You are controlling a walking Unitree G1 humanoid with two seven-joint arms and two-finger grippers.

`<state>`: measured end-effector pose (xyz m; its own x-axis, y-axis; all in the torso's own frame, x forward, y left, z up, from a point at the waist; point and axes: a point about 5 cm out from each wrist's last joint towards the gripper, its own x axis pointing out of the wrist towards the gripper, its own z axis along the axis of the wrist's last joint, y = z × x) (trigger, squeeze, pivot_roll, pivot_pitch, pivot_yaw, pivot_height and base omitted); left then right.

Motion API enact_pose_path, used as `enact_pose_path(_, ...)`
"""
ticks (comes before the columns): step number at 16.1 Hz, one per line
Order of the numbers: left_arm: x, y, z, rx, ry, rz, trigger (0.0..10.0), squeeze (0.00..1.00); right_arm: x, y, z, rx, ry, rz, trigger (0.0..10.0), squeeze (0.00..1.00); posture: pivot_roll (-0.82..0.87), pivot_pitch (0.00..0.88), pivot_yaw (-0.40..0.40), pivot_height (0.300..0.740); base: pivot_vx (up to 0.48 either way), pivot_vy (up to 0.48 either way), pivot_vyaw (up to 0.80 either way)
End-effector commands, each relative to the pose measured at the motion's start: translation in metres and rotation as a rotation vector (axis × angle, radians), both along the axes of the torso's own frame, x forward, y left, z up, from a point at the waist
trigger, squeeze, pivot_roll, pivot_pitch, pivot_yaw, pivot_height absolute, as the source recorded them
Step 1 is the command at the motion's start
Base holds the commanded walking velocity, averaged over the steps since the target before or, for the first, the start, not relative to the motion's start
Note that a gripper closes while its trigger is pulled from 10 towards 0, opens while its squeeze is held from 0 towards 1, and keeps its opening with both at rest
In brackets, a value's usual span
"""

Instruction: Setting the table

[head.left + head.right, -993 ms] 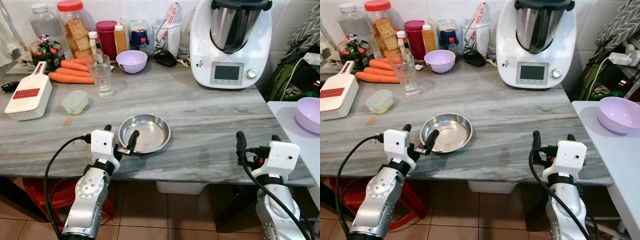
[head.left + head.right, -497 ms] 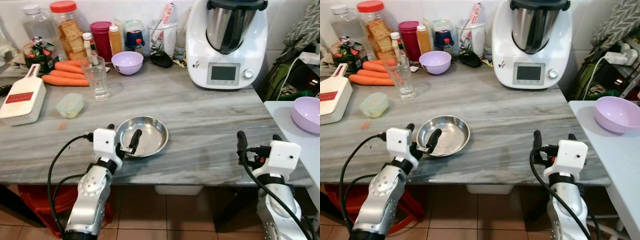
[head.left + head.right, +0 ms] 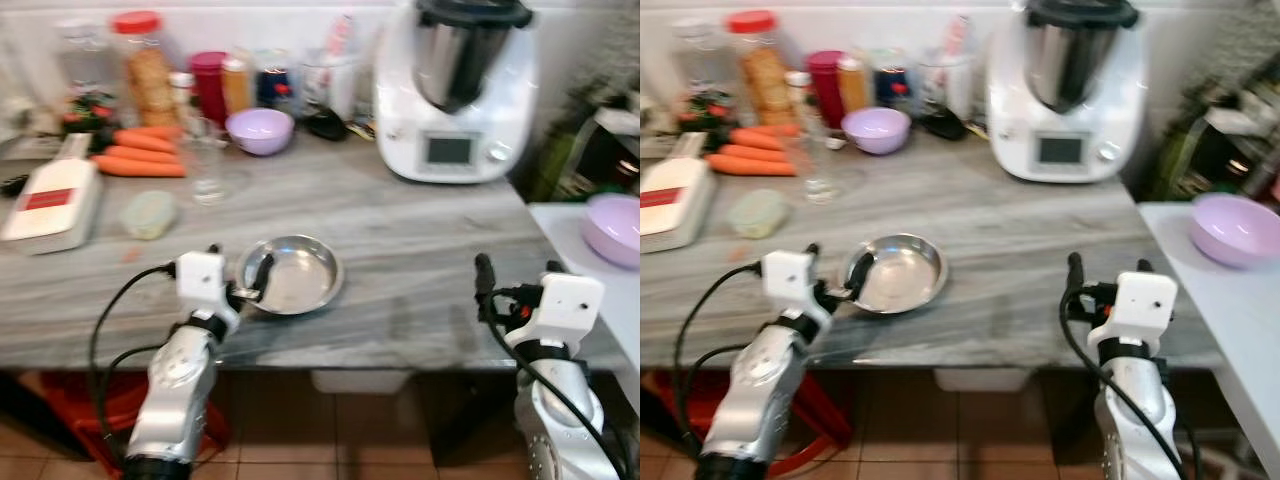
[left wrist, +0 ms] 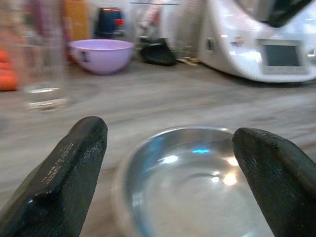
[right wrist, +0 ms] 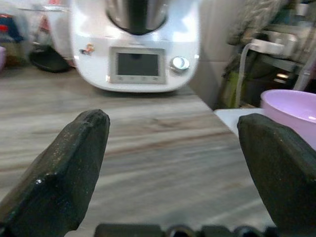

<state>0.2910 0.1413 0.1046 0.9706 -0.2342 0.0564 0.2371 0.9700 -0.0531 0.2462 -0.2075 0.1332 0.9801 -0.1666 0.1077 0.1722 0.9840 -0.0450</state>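
— Near the tabletop's point(image 3: 420, 240) front edge, what lies there?
— The steel dish point(image 3: 292, 274), with the left hand point(image 3: 240, 275) spread wide above its left edge, gripping nothing.
— And the right hand point(image 3: 512, 280)?
— At the front right corner, fingers apart, empty.

Kitchen, marble counter point(image 3: 400, 215).
White tiled wall point(image 3: 300, 20) behind; brown tile floor point(image 3: 330, 440) below; white side table point(image 3: 590, 270).
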Motion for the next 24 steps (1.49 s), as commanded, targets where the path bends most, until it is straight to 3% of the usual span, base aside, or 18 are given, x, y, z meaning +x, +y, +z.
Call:
enact_pose_path(1, 0.001, 0.005, 0.0, 0.014, 0.006, 0.015, 10.0, 0.0, 0.001, 0.0, -0.002, 0.001, 0.016, 0.004, 10.0, 0.0, -0.07, 0.0, 0.017, 0.74, 0.0, 0.0, -0.8)
enact_pose_path(8, 0.001, 0.007, -0.001, 0.037, 0.007, 0.013, 10.0, 0.0, 0.004, 0.001, -0.001, -0.004, 0.012, 0.014, 10.0, 0.0, -0.06, 0.0, 0.011, 0.74, 0.0, 0.0, -0.14)
enact_pose_path(12, -0.001, -0.001, 0.001, 0.015, 0.01, -0.106, 10.0, 0.0, 0.005, -0.002, 0.003, -0.034, -0.001, -0.001, 10.0, 0.0, -0.07, 0.0, 0.008, 0.74, 0.0, 0.0, 0.0)
enact_pose_path(24, -0.004, -0.009, -0.002, 0.015, 0.017, -0.147, 10.0, 0.0, 0.005, -0.002, 0.001, -0.038, 0.009, 0.004, 10.0, 0.0, -0.08, 0.0, 0.008, 0.74, 0.0, 0.0, -0.78)
